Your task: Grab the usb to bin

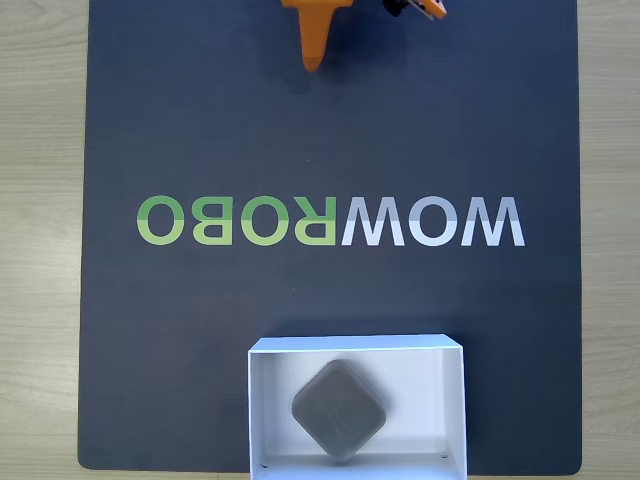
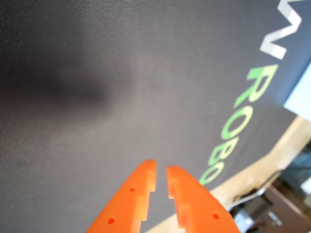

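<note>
The usb (image 1: 338, 410), a small grey rounded-square box, lies turned like a diamond inside the white bin (image 1: 355, 345) at the bottom middle of the fixed view. The orange gripper (image 1: 313, 62) hangs at the top edge of that view, far from the bin, with its tip pointing down at the mat. In the wrist view the gripper (image 2: 161, 168) rises from the bottom edge. Its two fingers stand almost together with a thin slit and nothing between them. A pale corner of the bin (image 2: 302, 99) shows at the right edge of the wrist view.
A dark mat (image 1: 200, 120) with the mirrored lettering "WOWROBO" (image 1: 330, 222) covers the light wooden table (image 1: 40, 200). The mat between gripper and bin is bare. Cables and dark parts (image 2: 262, 208) lie past the mat's edge in the wrist view.
</note>
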